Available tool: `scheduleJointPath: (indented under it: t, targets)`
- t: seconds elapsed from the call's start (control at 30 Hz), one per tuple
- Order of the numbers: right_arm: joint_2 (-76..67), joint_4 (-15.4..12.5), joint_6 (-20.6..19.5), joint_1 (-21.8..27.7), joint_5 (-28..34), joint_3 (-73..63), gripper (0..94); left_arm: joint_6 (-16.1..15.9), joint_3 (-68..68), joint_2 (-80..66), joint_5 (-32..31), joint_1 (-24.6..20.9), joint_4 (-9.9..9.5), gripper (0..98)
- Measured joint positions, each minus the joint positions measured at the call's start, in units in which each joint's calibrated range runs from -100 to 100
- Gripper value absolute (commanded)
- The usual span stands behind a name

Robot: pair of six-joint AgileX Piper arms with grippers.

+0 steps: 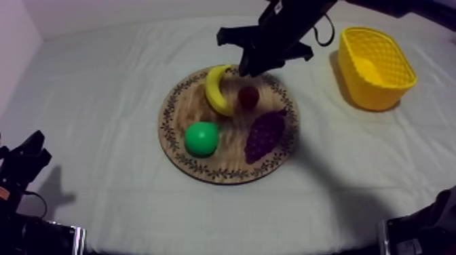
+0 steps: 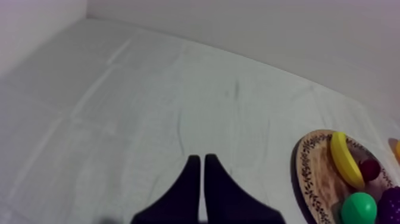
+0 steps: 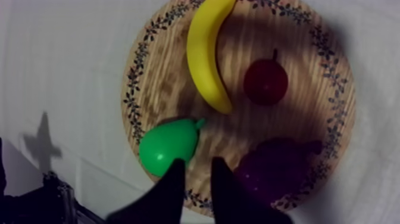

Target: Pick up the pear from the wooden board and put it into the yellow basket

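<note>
The green pear [image 1: 201, 138] lies on the round wooden board [image 1: 231, 150], at its near left part. With it are a banana [image 1: 217, 88], a small red fruit [image 1: 248, 96] and purple grapes [image 1: 264, 135]. My right gripper [image 1: 245, 70] hangs above the board's far edge by the banana's tip. In the right wrist view its fingers [image 3: 196, 170] stand slightly apart, empty, just beside the pear [image 3: 168, 146] and above the board [image 3: 166, 83]. My left gripper [image 1: 24, 163] rests at the near left; its fingers [image 2: 199, 164] lie together.
The yellow basket [image 1: 375, 66] stands at the far right of the table, apart from the board. The left wrist view looks across bare cloth to the board [image 2: 315, 173] with the pear [image 2: 358, 208] and banana [image 2: 345, 159].
</note>
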Motion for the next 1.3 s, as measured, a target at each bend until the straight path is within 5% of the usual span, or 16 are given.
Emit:
scheduleJointPath:
  t: [0.2, 0.37, 1.3]
  targets:
    - [1.87, -0.74, -0.71, -0.89, 0.08, -0.20, 65.7, 0.00, 0.00, 0.00, 0.00, 0.00, 0.00, 0.1]
    - [4.18, -2.01, -0.78, -1.68, 0.84, -1.54, 77.5, 0.00, 0.00, 0.00, 0.00, 0.00, 0.00, 0.1]
    - [25.02, -5.79, -3.78, -5.25, 8.40, -16.47, 76.4, 0.00, 0.00, 0.00, 0.00, 0.00, 0.00, 0.1]
